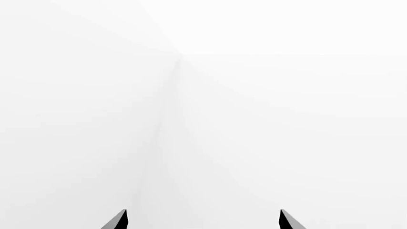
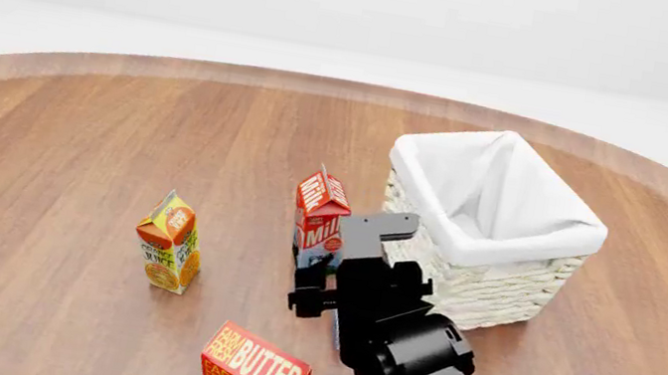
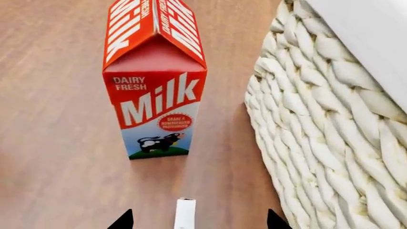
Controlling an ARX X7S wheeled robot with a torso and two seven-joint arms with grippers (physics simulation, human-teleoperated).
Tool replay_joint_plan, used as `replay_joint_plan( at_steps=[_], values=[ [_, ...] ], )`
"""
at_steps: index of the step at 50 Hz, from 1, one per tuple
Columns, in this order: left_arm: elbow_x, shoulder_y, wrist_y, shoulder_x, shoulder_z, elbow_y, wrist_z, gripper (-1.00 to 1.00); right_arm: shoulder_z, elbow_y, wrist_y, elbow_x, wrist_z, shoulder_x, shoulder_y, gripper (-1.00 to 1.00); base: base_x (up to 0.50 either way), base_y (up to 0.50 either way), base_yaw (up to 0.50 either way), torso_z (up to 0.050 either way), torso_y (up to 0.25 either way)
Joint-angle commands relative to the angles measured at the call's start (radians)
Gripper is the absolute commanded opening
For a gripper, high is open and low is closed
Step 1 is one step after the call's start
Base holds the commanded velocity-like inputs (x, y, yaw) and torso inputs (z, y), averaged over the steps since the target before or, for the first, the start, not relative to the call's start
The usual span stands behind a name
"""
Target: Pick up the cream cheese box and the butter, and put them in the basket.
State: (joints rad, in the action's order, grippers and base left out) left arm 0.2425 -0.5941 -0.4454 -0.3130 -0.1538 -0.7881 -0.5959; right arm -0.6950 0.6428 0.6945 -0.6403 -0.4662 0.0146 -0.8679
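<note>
Head view: the right gripper (image 2: 342, 261) hangs low over the wooden table (image 2: 72, 146) in front of the upright milk carton (image 2: 322, 212) and beside the basket (image 2: 489, 222), whose white cloth liner folds over its woven rim. The butter (image 2: 257, 371) lies well apart at the near edge of the table, its white lettering facing the camera. An orange juice carton (image 2: 169, 242) stands upright to the left of the milk.

In the right wrist view, the two dark fingertips (image 3: 122, 220) sit wide apart, and the cream cheese box (image 3: 185, 213), a thin white sliver seen edge-on, lies between them on the wood, touching neither. The milk carton (image 3: 156, 95) stands just beyond it, and the basket (image 3: 318, 119) wall runs close alongside.

The left wrist view shows only blank white surroundings; the left gripper (image 1: 203, 220) has its tips spread wide with nothing between them.
</note>
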Motion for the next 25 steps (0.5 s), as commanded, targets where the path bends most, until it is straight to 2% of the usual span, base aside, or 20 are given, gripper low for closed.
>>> replay_joint_plan(
  at_steps=[1,19,25],
  values=[
    [-0.002,0.001,0.002,-0.001,0.003,-0.002,-0.005,1.00,-0.044,0.053,-0.033,-0.032,-0.008,-0.005,-0.021,1.00,0.00,0.00,0.00,0.000,0.000],
    [-0.002,-0.005,0.008,-0.007,0.001,-0.015,-0.012,1.00,-0.156,0.144,-0.098,-0.117,-0.013,-0.010,-0.049,1.00,0.00,0.00,0.00,0.000,0.000],
    [0.000,-0.004,-0.001,-0.009,0.001,-0.005,-0.010,1.00,-0.250,0.205,-0.153,-0.209,-0.023,-0.013,-0.077,1.00,0.00,0.00,0.00,0.000,0.000]
  ],
)
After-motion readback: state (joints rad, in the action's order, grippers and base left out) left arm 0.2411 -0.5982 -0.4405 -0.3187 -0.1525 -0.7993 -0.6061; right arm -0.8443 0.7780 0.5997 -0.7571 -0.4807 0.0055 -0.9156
